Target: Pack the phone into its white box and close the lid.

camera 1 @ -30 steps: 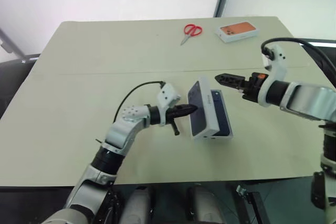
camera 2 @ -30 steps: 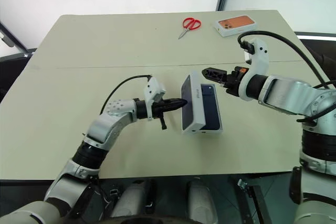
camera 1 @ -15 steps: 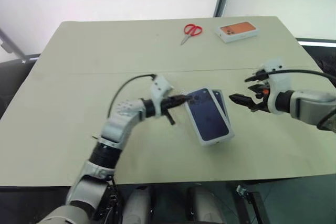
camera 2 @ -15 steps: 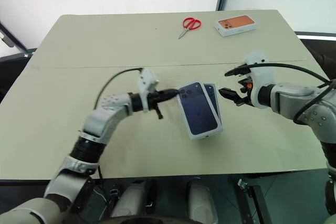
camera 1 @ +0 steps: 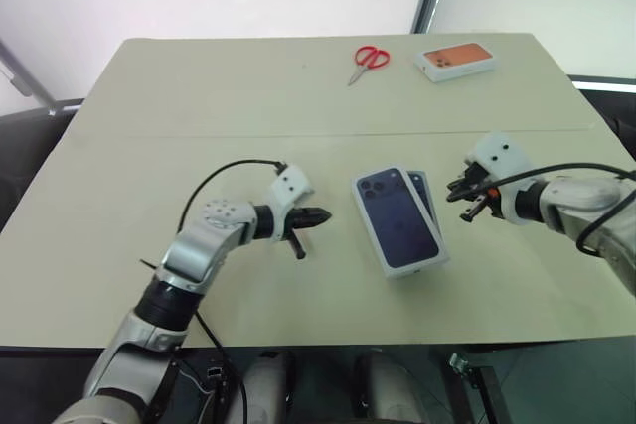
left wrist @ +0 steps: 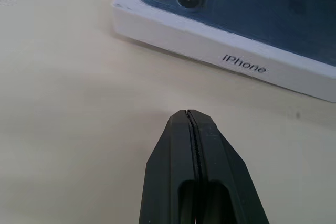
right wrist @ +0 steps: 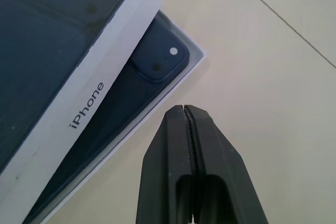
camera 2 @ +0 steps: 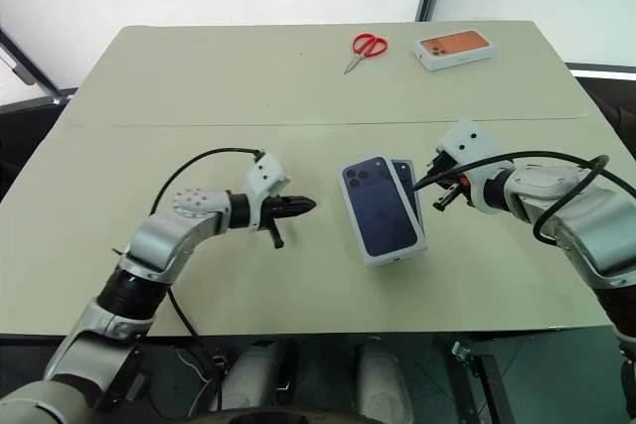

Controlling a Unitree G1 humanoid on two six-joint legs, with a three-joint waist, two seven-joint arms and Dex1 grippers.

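The lid (camera 1: pixel 397 217) lies printed side up, askew across the white box (right wrist: pixel 198 56) and covering most of it. A strip of the dark blue phone (right wrist: pixel 152 59), with its camera square, shows inside the box along the lid's right edge. My left gripper (camera 1: pixel 320 215) is shut and empty. It hovers just over the table, a short way left of the lid, pointing at the lid's side wall (left wrist: pixel 236 64). To the right of the box, my right gripper (camera 1: pixel 454 195) is shut and empty, its tip close to the box's far right corner.
Red scissors (camera 1: pixel 369 58) and a white box with an orange top (camera 1: pixel 456 60) lie at the far edge of the table. A seam (camera 1: pixel 199 134) crosses the beige tabletop. A black cable (camera 1: pixel 224 174) loops over my left forearm.
The lid, which stood on its edge, has dropped flat over the box. My left gripper has drawn back to the left. My right gripper has rolled, sunk and shut.
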